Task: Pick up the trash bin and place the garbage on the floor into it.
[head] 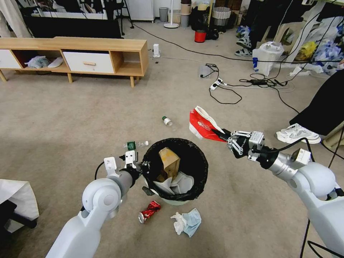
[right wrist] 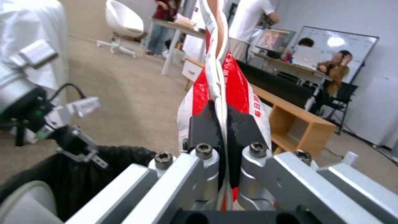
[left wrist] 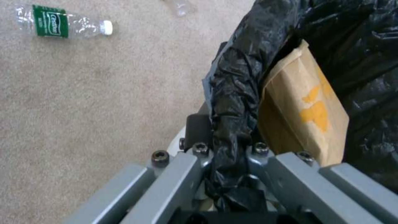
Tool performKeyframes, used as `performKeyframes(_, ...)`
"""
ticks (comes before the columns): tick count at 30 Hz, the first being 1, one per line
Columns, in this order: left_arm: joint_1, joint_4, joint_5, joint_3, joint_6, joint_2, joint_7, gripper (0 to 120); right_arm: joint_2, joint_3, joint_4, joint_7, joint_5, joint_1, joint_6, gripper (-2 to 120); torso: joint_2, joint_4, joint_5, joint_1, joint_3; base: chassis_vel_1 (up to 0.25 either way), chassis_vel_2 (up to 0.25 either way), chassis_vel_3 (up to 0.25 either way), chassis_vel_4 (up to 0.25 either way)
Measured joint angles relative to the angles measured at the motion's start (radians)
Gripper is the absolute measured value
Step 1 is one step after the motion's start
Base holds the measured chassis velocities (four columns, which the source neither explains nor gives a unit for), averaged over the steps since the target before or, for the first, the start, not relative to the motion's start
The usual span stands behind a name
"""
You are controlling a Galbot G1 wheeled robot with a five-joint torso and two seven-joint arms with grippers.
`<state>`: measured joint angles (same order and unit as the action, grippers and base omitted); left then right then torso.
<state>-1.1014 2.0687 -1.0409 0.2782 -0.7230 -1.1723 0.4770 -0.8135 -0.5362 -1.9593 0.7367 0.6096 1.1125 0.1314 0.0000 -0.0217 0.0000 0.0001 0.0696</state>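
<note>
While right fingers (head: 223, 137) pinch, carton (head: 201, 123) slants up-left

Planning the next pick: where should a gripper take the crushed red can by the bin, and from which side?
Judging by its pose, come straight down on the crushed red can and pinch across its narrow waist. It lies flat on the floor, long axis slanting, so set the fingers crosswise. The trash bin crowds the far end; the tissue and mask lie apart.

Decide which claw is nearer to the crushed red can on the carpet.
Left. The left claw grips the trash bin rim just above the crushed red can; the right claw holds the red-white carton beyond the bin.
</note>
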Motion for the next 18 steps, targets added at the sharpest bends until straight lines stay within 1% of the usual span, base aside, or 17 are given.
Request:
performKeyframes(7,0.013,-0.009,0.000,-0.002,0.000,-0.004,0.000,3,0.046,0.011,-0.060,0.011,0.006,0.033,-0.010,1,0.000,0.0000,0.0001,0.000,0.000,0.000,0.000,0.000,0.000)
performKeyframes(11,0.028,-0.014,-0.003,-0.008,0.000,-0.009,-0.001,3,0.076,0.030,-0.057,0.019,0.003,0.050,-0.011,1,0.000,-0.0001,0.0000,0.000,0.000,0.000,0.000,0.000,0.000)
performKeyframes(16,0.040,-0.020,-0.008,-0.013,0.000,-0.012,-0.001,3,0.091,0.056,-0.051,0.023,-0.003,0.059,-0.011,1,0.000,-0.0001,0.0000,0.000,0.000,0.000,0.000,0.000,0.000)
performKeyframes(18,0.055,-0.026,-0.015,-0.018,0.000,-0.010,-0.001,3,0.099,0.087,-0.041,0.024,-0.012,0.060,-0.010,1,0.000,0.0000,0.0000,0.000,0.000,0.000,0.000,0.000,0.000)
